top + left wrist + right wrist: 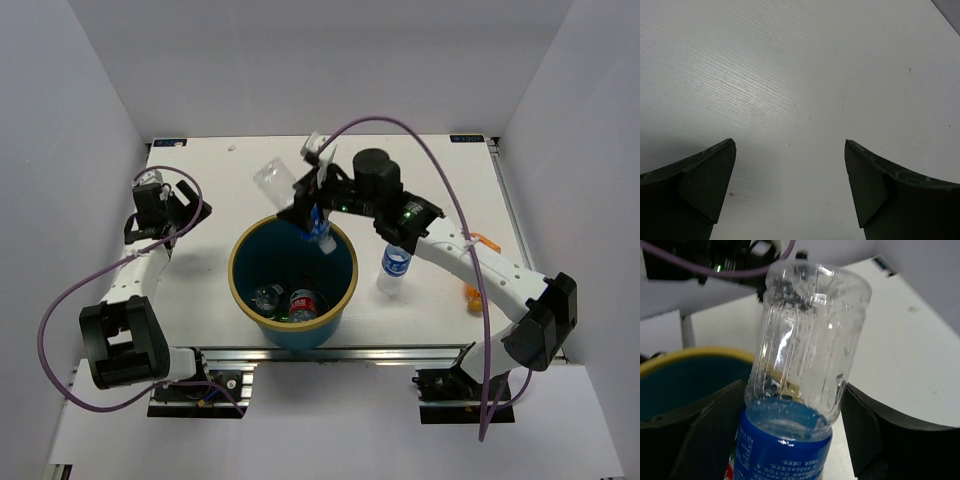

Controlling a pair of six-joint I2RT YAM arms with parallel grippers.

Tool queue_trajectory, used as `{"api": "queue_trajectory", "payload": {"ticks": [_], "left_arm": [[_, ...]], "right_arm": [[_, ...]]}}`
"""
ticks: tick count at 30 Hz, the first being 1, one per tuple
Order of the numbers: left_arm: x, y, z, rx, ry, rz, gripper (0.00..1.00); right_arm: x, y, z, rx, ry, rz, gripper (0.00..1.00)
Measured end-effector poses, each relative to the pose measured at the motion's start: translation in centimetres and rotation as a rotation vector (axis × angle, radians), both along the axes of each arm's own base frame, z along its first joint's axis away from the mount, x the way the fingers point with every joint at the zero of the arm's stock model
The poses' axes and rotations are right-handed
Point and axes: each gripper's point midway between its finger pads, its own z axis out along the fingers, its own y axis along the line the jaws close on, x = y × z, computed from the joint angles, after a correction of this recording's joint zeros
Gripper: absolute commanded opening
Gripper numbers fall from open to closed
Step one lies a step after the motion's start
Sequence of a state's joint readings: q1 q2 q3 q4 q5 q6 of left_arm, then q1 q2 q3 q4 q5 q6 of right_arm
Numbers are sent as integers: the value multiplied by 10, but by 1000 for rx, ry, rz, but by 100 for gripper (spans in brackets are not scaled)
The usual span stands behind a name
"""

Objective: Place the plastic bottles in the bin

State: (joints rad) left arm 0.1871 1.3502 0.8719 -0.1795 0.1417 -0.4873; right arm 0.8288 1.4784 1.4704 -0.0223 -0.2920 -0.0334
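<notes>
My right gripper (306,208) (794,386) is opening around a clear plastic bottle (318,226) (805,335) with a blue label. The bottle is tilted over the far rim of the bin (238,285) (687,356), a teal bucket with a tan-yellow rim. Inside the bin lie a clear bottle (268,296) and a red-labelled bottle (303,304). Another blue-labelled bottle (394,266) stands on the table to the right of the bin. An orange bottle (474,297) lies partly hidden under the right arm. My left gripper (160,200) (790,145) is open above bare table at the far left.
A second orange piece (484,240) shows beside the right forearm. Purple cables loop over both arms. The white table (210,190) ends at walls on the left, right and back. The bin stands at the near edge between the arm bases.
</notes>
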Motion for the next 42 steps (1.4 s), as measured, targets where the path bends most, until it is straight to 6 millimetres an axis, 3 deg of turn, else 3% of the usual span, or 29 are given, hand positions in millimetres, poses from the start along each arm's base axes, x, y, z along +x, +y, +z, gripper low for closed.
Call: {"api": "queue_trajectory", "payload": {"ticks": [3,5,9,13,16,19,22,24,29,33,39,40,41,42], "left_arm": [[-1,0,4,2,-11,-1,98],[-3,-1,6,2,-19,-2,98],[-4,-2,10,3,-31,-4,98],[-5,-1,13,6,-38,-3,98],[-5,-2,17,8,-48,-3,98],[-6,-2,21,10,-59,-3,98],[-6,-2,24,11,-67,-3,98],[-7,-2,25,12,-69,-3,98],[-7,0,25,18,-69,7,98],[-6,1,25,19,-68,9,98],[-6,1,25,18,-68,11,98],[-6,1,25,17,-69,11,98],[-6,1,25,17,-68,12,98],[-6,1,25,17,-69,12,98]], "right_arm": [[-21,7,-41,-74,69,80,89],[-24,7,-45,-83,70,96,89],[-30,-1,-27,-61,30,101,89],[-30,-23,5,-15,-20,22,89],[-20,-55,24,27,-40,-104,89],[-3,-97,22,46,-16,-284,89],[21,-139,0,21,47,-522,89],[33,-163,-26,-30,108,-682,89],[35,-213,-125,-263,265,-935,89],[23,-227,-182,-411,356,-955,89],[14,-229,-214,-476,431,-951,85],[14,-229,-215,-475,437,-952,80],[13,-228,-217,-474,444,-951,65],[12,-228,-217,-475,449,-946,56]]}}
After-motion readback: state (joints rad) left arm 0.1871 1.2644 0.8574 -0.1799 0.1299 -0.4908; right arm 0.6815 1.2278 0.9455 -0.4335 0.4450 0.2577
